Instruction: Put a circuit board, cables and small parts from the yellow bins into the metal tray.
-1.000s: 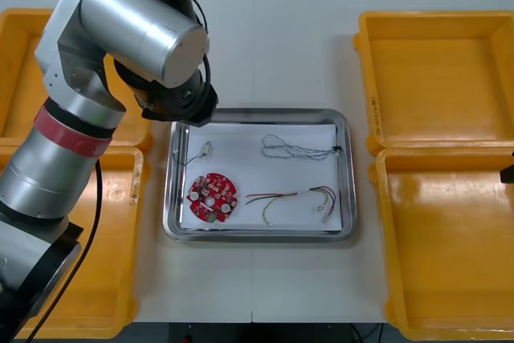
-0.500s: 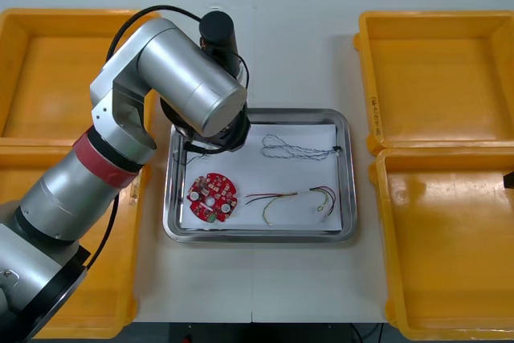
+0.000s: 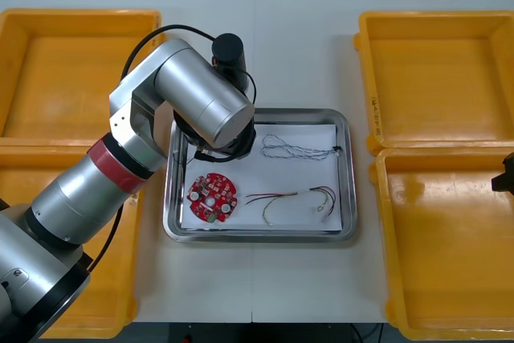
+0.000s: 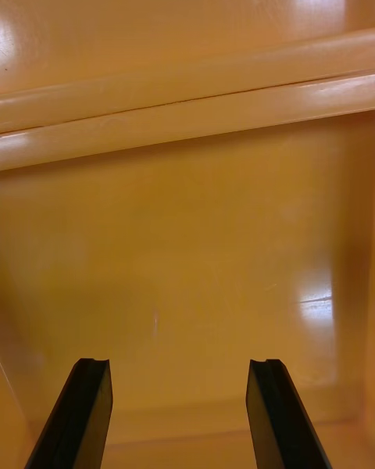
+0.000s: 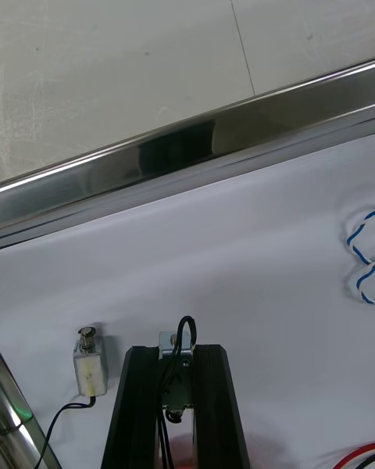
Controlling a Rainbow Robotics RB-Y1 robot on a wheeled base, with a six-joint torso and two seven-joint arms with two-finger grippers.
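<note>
1. The left arm (image 3: 201,102) slants in from the near left corner toward the middle; its silver forearm is bent over, wrist pointing steeply down.
2. The left gripper (image 5: 178,350) has its black fingers nearly together; they pinch a small metal part (image 5: 174,371) between them.
3. The right arm (image 3: 506,174) sits at the far right edge; the right gripper (image 4: 180,369) has its fingers spread wide.

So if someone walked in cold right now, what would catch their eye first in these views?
The big silver left arm stretched over the metal tray's far left corner, with the left gripper shut on a small metal part over the white liner. Next comes the red circuit board in the tray's near left. The right gripper hangs open over a yellow bin.
</note>
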